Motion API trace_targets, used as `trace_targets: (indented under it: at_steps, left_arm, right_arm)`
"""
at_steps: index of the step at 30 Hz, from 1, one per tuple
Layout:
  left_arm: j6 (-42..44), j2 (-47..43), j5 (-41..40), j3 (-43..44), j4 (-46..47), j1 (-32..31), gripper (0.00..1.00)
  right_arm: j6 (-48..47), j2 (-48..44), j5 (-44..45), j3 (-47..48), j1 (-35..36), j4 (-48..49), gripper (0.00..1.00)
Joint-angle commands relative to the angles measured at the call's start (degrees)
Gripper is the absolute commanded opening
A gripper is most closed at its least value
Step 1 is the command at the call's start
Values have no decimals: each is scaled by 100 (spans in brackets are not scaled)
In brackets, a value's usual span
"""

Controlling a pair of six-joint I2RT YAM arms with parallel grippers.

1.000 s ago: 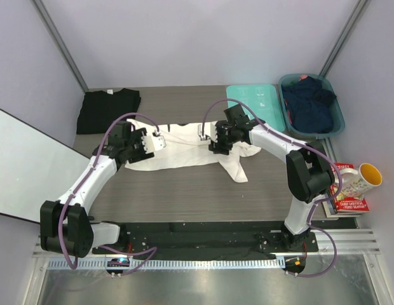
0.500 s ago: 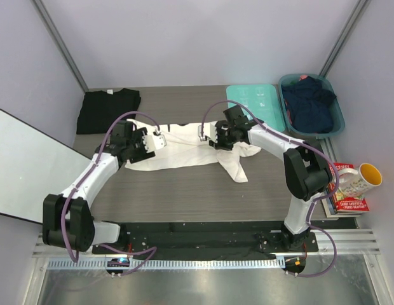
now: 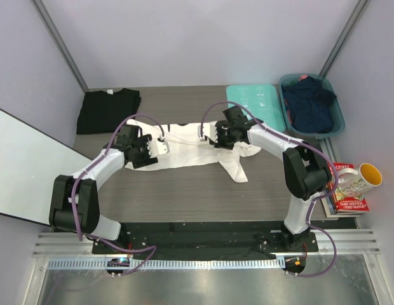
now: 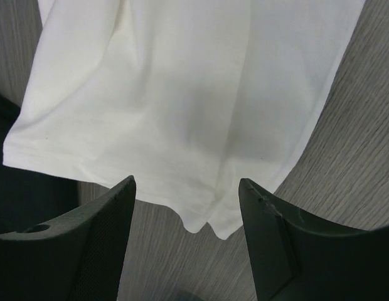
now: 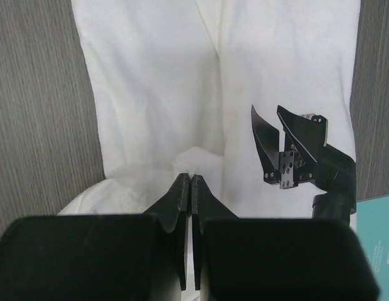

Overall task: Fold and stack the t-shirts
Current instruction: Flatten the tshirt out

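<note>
The white t-shirt (image 3: pixel 184 150) lies spread mid-counter (image 3: pixel 184 194), the black t-shirt (image 3: pixel 108 109) at the far left corner; the left pincer (image 4: pixel 186 185) stands open astride the white hem corner, the right pincer (image 5: pixel 191 179) is closed on a raised pinch of white cloth, with bare surface toward the near edge.

One camera overhead; both wrist cameras look closely at white t-shirt (image 3: pixel 184 152).
</note>
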Motion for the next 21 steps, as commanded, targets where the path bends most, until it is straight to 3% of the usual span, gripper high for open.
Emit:
trace_targets:
  at_steps: [1,11,21]
  left_arm:
    - [171,54,-150,-246,522,-24,67]
    - [347,291,-231,-274,1033,178,66]
    - [566,608,-108,148,655,389,64]
  right_arm:
    - [-29,-59,63,197,24,42,5]
    - [6,55,45,364,24,60,5]
    - [-20,134,107,408,24,78,5]
